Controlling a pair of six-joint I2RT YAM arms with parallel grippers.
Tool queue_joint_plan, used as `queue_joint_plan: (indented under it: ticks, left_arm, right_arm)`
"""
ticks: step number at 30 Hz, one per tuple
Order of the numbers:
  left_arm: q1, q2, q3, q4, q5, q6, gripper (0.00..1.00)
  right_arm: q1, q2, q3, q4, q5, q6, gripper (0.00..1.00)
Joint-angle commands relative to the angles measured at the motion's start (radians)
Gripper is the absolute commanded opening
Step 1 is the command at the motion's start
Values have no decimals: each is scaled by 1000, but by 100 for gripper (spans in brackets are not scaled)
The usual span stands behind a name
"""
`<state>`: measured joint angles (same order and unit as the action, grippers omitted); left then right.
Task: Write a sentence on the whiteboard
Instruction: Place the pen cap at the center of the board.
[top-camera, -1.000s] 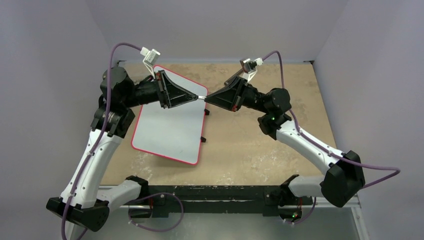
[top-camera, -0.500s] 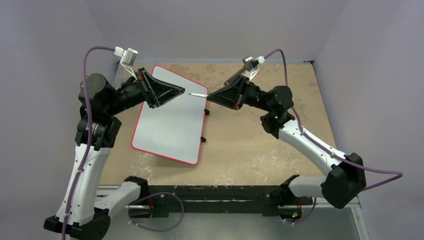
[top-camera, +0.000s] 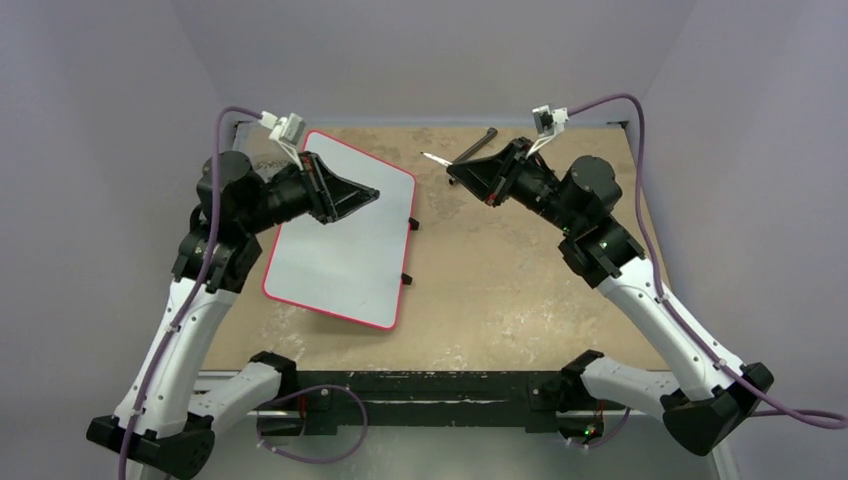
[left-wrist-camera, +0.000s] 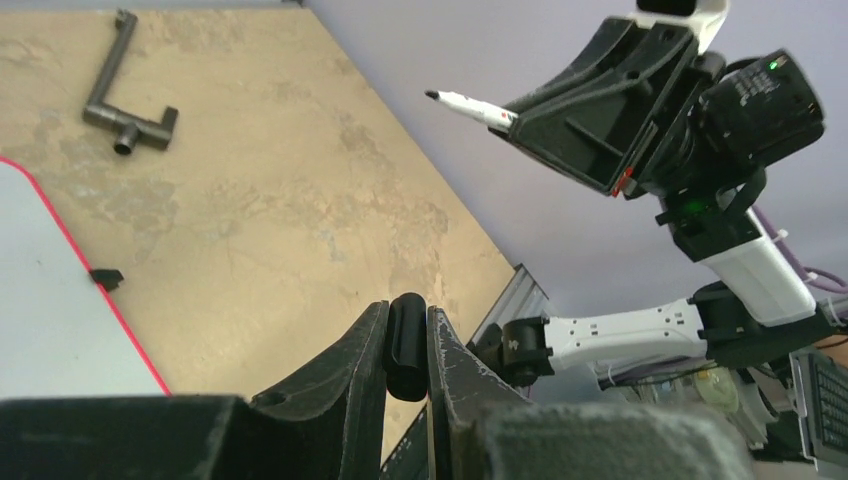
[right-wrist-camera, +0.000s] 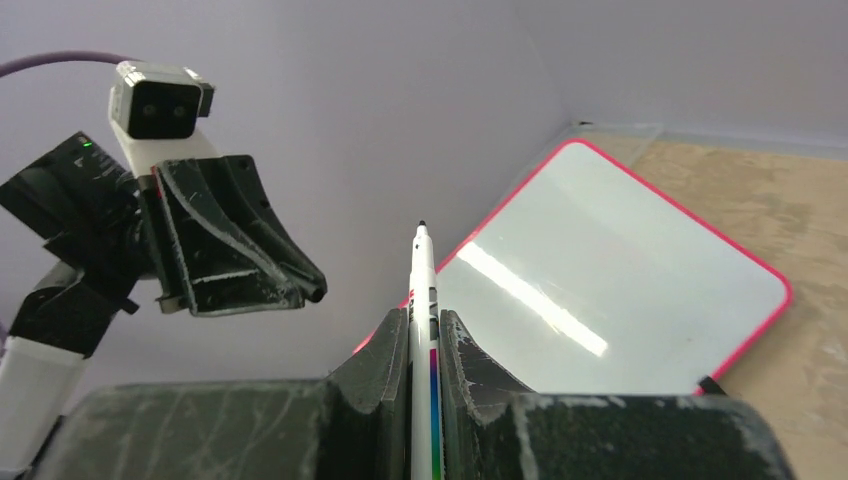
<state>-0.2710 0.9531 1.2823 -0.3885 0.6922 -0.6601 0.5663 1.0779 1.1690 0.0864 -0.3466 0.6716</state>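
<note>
While both arms reached in from the near edge, the left arm rose along the 9 o'clock side of the table, elbow bent. It held the left gripper above the far part of the whiteboard, fingertips aimed toward 3 o'clock. The right arm stretched from 5 o'clock up to 12 o'clock. Its right gripper was clamped on one marker, whose bare tip pointed toward 10 o'clock in the air.

From overhead the left jaws looked merely narrow. The left wrist view alone showed them pinching one short black cap. The right wrist view alone showed the board's face, plain white with a glare streak inside its red rim.

The whiteboard lay flat at 9 o'clock of the table's middle, turned slightly askew.

Counted: two arms, two grippers, one board and one marker. Two black clips sat on the board's 3 o'clock edge. One grey crank-shaped tool lay near the far edge at 12 o'clock.
</note>
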Motion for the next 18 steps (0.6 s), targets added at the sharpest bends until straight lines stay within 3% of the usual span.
queue_joint_plan:
  ticks: [1, 7, 11, 18]
  left_arm:
    - [-115, 32, -33, 3, -123, 88, 0]
    - [-260, 140, -140, 87, -256, 134, 0]
    - [-384, 292, -176, 183, -366, 171, 0]
    - [-579, 643, -72, 298, -569, 222, 0]
  right_arm:
    - [-29, -6, 32, -143, 84, -90, 0]
    - [-51, -57, 52, -263, 280, -201, 0]
    - [-51, -112, 51, -324, 409, -259, 0]
    - [-51, -198, -9, -341, 474, -269, 0]
